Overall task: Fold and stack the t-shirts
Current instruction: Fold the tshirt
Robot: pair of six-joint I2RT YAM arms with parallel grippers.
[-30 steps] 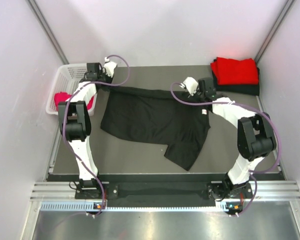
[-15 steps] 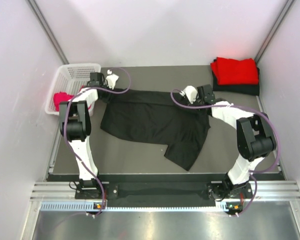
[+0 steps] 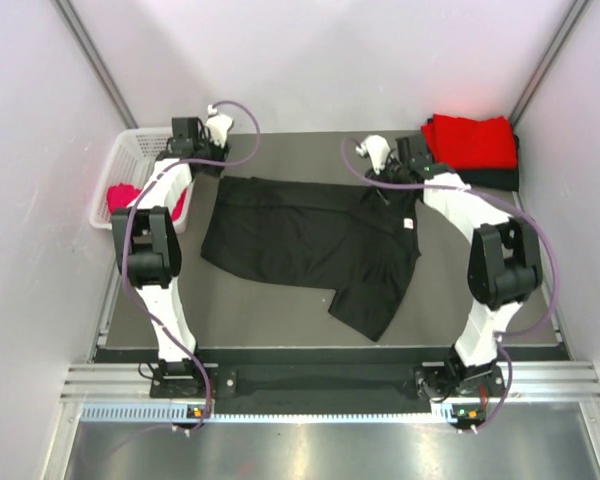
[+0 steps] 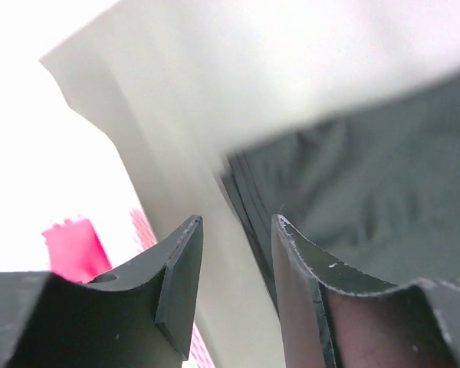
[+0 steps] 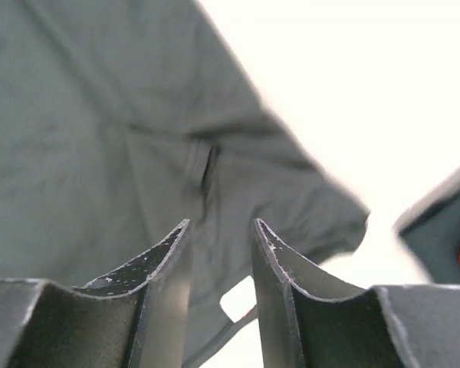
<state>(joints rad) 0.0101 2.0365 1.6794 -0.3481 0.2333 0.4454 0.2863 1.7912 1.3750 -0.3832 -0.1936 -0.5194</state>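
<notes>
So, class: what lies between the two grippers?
Bare table, seen in the top view. The left gripper and right gripper are open; the black shirt lies just nearer.

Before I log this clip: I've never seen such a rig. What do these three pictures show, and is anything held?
Two robot arms stand at the table's near edge. One picture looks down on both; the other two come from a camera on each wrist. A large black t-shirt lies spread on the table. Folded red cloth sits on folded black cloth at the far right; a white basket at the left holds pink-red cloth. The left gripper and right gripper, the dark prongs in those views, are both open, holding nothing.
</notes>
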